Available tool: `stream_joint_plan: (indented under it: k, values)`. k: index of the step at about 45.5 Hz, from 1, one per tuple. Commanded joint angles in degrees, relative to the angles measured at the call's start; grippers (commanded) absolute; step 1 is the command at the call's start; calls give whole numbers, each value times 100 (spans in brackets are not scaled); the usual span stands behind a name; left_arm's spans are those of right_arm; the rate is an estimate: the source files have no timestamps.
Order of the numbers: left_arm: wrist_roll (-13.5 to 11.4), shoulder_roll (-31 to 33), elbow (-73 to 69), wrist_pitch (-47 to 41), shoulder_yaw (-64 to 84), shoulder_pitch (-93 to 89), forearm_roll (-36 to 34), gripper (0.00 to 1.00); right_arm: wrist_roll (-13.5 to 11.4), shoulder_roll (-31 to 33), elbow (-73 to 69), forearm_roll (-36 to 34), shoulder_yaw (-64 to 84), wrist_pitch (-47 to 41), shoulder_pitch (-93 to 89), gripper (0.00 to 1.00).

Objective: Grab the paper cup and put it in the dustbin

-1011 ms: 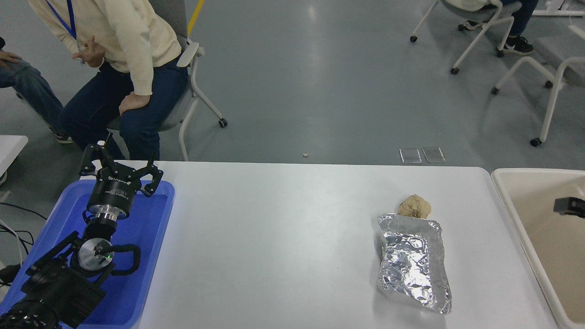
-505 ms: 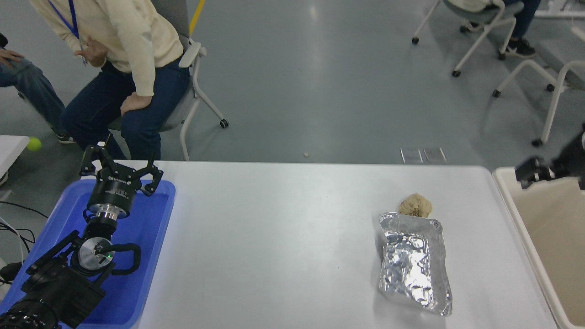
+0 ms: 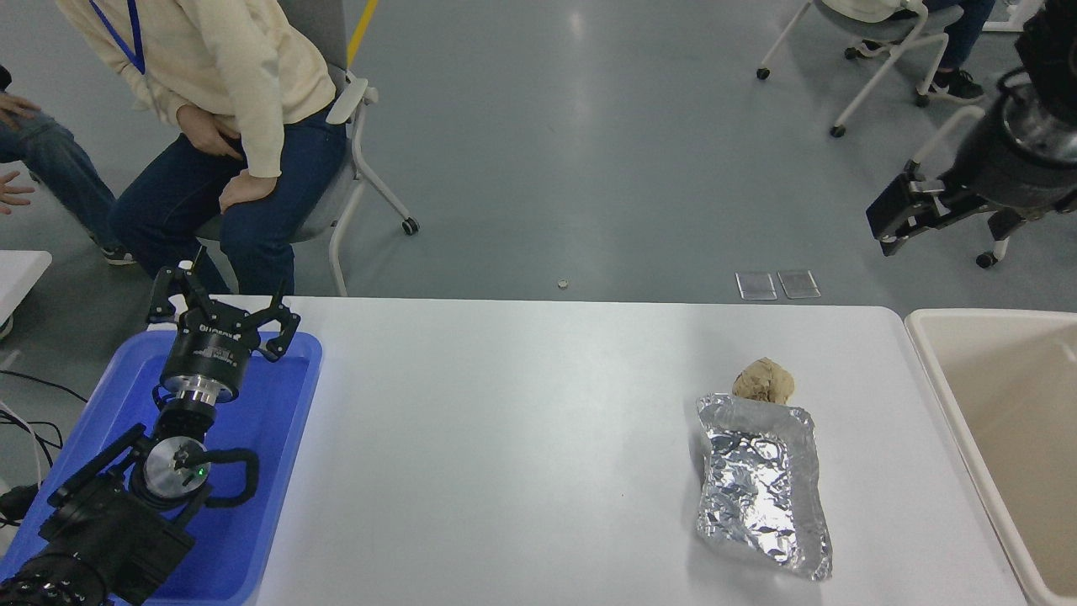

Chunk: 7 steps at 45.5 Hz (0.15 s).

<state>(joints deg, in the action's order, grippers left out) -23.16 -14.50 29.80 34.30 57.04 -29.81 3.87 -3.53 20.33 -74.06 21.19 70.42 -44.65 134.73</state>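
A: Two arms in frame. Left claw (image 3: 220, 313) parked at lower left over the blue tray (image 3: 290, 421), wrist pointing away from the camera, fingers spread wide, nothing between them.

B: Right arm?

A: Enters at the upper right edge, raised high above the desk (image 3: 522, 438). Right claw (image 3: 893, 223) points mostly down, above the floor just beyond the dustbin (image 3: 934, 379). One dark finger shows; the claw is spread wide.

B: Paper cup location?

A: Not visible anywhere. Only a strip of the dustbin's cream interior shows at the right edge, and no cup can be made out in it.

B: Desk contents?

A: Foil tray (image 3: 761, 488) right of centre, crumpled brown paper ball (image 3: 762, 380) touching its far edge. Person (image 3: 227, 101) seated on a chair beyond the far left corner, hands on thighs.
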Motion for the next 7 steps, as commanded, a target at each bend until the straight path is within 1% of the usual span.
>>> stream_joint_plan:
  k: [1, 7]
  values:
    - [-4, 0, -1, -2, 0, 2, 8, 100, 1, -170, -117, -36, -204, -35, 141, 100]
    - [-4, 0, -1, 7, 0, 2, -1, 100, 1, -214, -117, -36, -81, -35, 141, 100]
